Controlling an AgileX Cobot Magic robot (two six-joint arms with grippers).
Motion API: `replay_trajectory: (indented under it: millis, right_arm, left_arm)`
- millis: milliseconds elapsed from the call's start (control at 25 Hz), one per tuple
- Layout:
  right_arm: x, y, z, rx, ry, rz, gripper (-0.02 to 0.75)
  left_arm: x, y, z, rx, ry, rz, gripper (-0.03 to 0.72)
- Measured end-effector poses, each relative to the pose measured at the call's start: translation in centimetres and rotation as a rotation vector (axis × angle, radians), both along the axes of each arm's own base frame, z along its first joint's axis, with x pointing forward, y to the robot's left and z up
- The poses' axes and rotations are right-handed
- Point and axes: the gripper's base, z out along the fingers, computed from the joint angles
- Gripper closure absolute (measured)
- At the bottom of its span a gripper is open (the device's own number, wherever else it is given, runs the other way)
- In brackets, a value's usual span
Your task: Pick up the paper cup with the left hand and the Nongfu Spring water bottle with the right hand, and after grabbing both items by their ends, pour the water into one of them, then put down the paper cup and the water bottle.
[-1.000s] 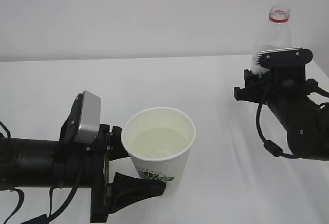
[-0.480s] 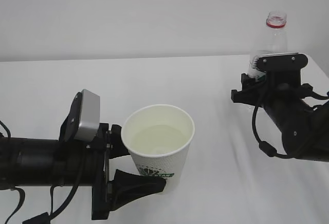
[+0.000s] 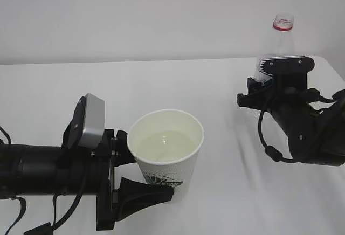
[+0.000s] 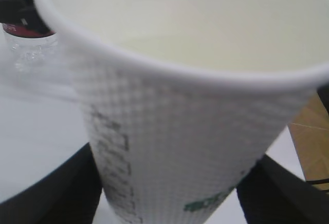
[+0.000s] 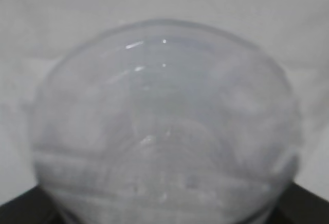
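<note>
The paper cup stands upright over the front of the table, white with a green logo, and holds clear water. My left gripper is shut on its lower part, one black finger on each side. The left wrist view is filled by the cup, gripped at its base by the gripper. At the right the Nongfu Spring water bottle stands upright, uncapped, red neck ring on top. My right gripper is shut on its lower end. In the right wrist view the clear bottle fills the gripper.
The white table runs back to a pale wall, and its right edge lies just behind the right arm. Past the cup the left wrist view shows the bottle's red label and a strip of wooden floor.
The right arm has carried the bottle a little to the left and downward, still upright. The cup and the left arm have hardly moved.
</note>
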Motion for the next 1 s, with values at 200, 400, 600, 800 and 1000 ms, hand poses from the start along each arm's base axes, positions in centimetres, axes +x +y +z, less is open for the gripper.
replay_trajectory:
  millis: [200, 400, 600, 800, 1000]
  right_arm:
    - [0.2, 0.2, -0.9, 0.000, 0.014, 0.011, 0.246]
    - [0.1, 0.2, -1.8, 0.006, 0.030, 0.015, 0.246]
    - [0.2, 0.2, -1.6, 0.007, 0.005, 0.015, 0.246]
    - [0.2, 0.2, -1.6, 0.005, 0.000, 0.016, 0.246]
    - [0.2, 0.2, -1.6, 0.005, 0.000, 0.016, 0.246]
  left_arm:
    - [0.0, 0.0, 0.0, -0.001, 0.000, 0.002, 0.134]
    - [0.0, 0.0, 0.0, -0.001, 0.001, 0.004, 0.134]
    - [0.0, 0.0, 0.0, -0.001, 0.001, 0.004, 0.134]
    - [0.1, 0.0, 0.0, -0.004, 0.002, 0.013, 0.134]
    - [0.1, 0.0, 0.0, -0.005, 0.002, 0.015, 0.134]
